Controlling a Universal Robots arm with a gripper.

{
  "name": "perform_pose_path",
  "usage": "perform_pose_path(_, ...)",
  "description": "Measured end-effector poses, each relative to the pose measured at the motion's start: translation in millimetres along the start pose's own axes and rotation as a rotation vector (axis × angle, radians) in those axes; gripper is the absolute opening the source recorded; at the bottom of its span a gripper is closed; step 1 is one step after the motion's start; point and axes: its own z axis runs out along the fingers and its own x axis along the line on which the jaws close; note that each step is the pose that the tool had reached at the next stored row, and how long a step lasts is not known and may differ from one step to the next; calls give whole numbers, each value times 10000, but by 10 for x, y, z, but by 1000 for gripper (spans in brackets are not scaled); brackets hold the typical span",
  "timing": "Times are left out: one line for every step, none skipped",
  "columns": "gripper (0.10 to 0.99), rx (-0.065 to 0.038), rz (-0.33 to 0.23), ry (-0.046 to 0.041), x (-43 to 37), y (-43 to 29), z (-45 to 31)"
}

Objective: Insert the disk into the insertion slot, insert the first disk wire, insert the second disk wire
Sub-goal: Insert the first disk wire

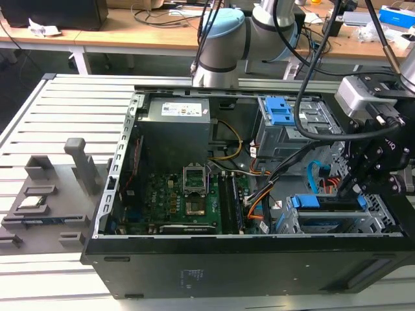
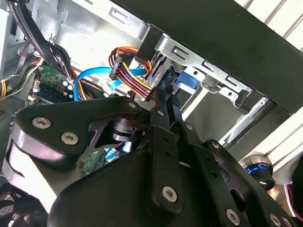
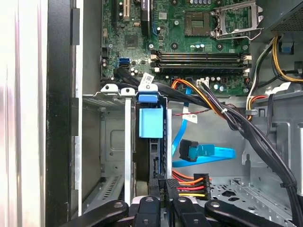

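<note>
The disk's (image 3: 150, 122) carrier is bright blue. The slot (image 3: 111, 142) is plain silver. The board (image 3: 189, 28) is green. One cable (image 3: 210, 152) is blue. The wires (image 3: 191, 182) are red, yellow, orange and black. The gripper (image 3: 163, 187) is black.

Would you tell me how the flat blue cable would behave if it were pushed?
The flat blue cable curves in a loose loop, so it probably bends aside rather than resisting. Its thin ribbon shape suggests little weight; its black connector may swing.
</note>
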Motion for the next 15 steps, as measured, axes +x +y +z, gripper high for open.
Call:
perform_pose_path(169,0,0,0,6,-3,0)
perform_pose_path(169,0,1,0,10,-3,0)
perform_pose_path(169,0,0,-1,16,-4,1)
perform_pose_path(169,0,-1,0,23,-5,2)
perform_pose_path(169,0,-1,-1,30,-5,4)
perform_pose_path(169,0,-2,1,31,-5,6)
perform_pose_path(169,0,1,2,32,-6,10)
perform_pose_path(169,0,5,1,32,-6,14)
perform_pose_path(169,-1,5,-1,32,-9,17)
perform_pose_path(169,0,5,-2,32,-9,18)
perform_pose_path(169,0,5,-4,32,-9,17)
perform_pose_path(169,0,4,-7,32,-9,14)
perform_pose_path(169,0,4,-7,30,-9,3)
perform_pose_path(169,0,4,-4,28,-9,1)
perform_pose_path(169,-1,4,-3,25,-9,0)
